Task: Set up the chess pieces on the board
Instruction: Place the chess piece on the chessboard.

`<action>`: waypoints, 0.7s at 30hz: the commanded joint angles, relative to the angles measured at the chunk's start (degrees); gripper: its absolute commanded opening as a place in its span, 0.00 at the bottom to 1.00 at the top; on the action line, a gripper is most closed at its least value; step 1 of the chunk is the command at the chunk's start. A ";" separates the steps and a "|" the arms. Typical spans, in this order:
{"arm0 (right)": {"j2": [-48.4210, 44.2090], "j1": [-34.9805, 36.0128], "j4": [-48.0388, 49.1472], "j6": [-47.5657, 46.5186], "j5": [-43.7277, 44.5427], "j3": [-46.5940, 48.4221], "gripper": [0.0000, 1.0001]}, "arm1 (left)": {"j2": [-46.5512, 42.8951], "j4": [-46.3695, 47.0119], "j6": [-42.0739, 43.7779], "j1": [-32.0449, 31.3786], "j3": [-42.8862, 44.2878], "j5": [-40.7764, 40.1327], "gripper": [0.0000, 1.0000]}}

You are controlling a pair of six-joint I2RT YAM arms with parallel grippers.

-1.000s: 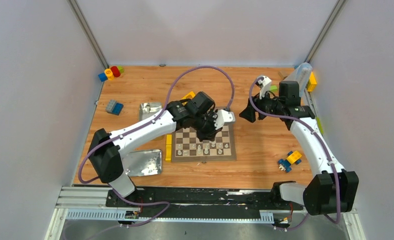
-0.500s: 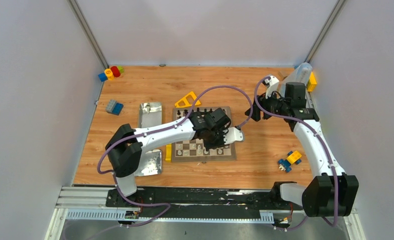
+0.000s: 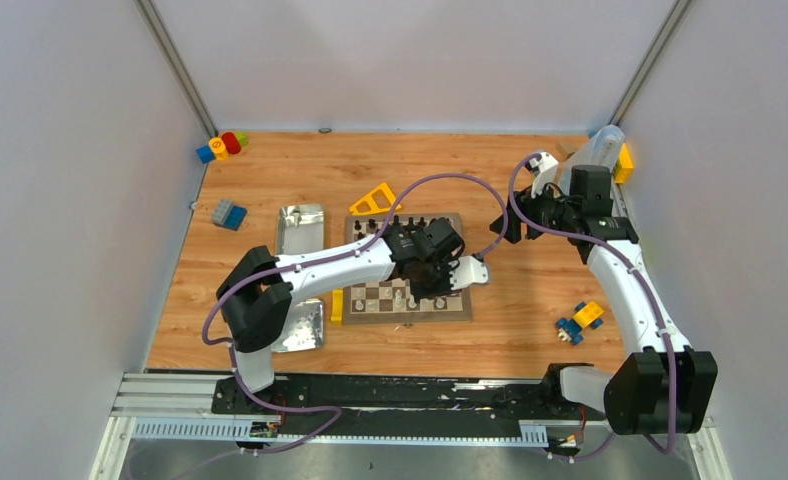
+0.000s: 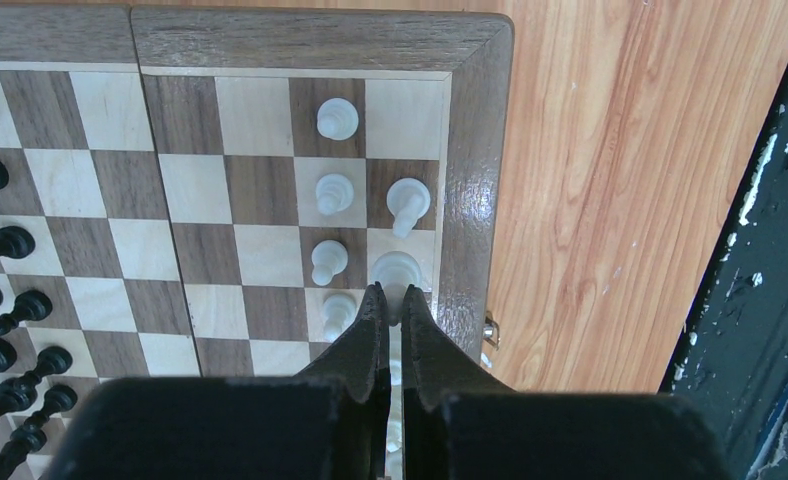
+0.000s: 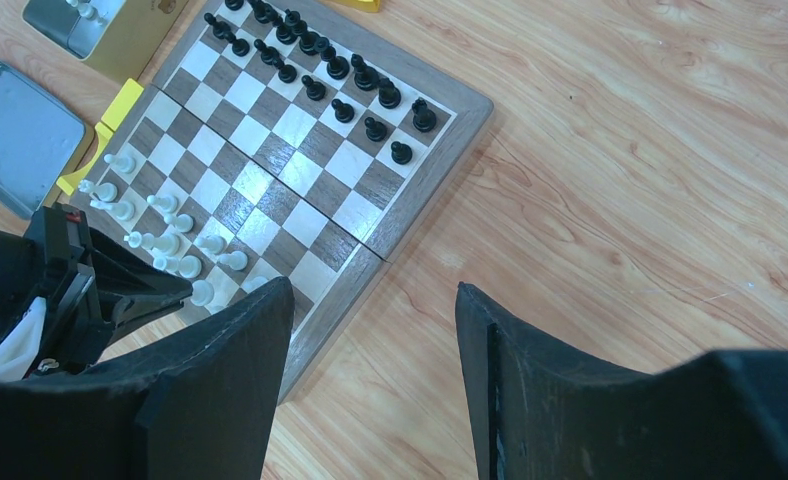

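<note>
The board (image 3: 460,312) lies mid-table, also in the left wrist view (image 4: 470,180) and the right wrist view (image 5: 440,130). Black chess pieces (image 3: 400,222) fill its far rows (image 5: 320,60) (image 4: 10,240). White chess pieces (image 4: 335,190) stand in the near rows (image 5: 160,240). My left gripper (image 3: 434,286) hangs over the near right corner, jaws nearly closed (image 4: 391,295) on a round white piece (image 4: 397,270) at the tips over the back row. My right gripper (image 3: 500,228) is open and empty (image 5: 373,285) above the bare table right of the board.
An open metal tin (image 3: 300,228) and its lid (image 3: 295,325) lie left of the board. A yellow block (image 3: 337,300) touches the board's left edge, and a yellow triangle (image 3: 373,199) lies behind it. A toy car (image 3: 580,320) and coloured blocks (image 3: 222,145) lie further off.
My left gripper came down over the board's near right part, then barely shifted. My right gripper pulled back slightly to the right, then stayed.
</note>
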 commanded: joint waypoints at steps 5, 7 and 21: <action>-1.31 -0.40 2.25 -0.26 -0.99 -0.18 0.62 | 0.74 2.27 0.84 -0.45 -0.69 0.87 0.02; -1.31 -0.37 2.27 -0.26 -1.10 -0.14 0.62 | 0.71 2.26 0.84 -0.47 -0.82 0.89 0.02; -1.10 -0.40 2.05 -0.35 -1.66 -0.27 0.62 | 1.37 2.31 0.82 -0.39 -1.69 1.71 0.04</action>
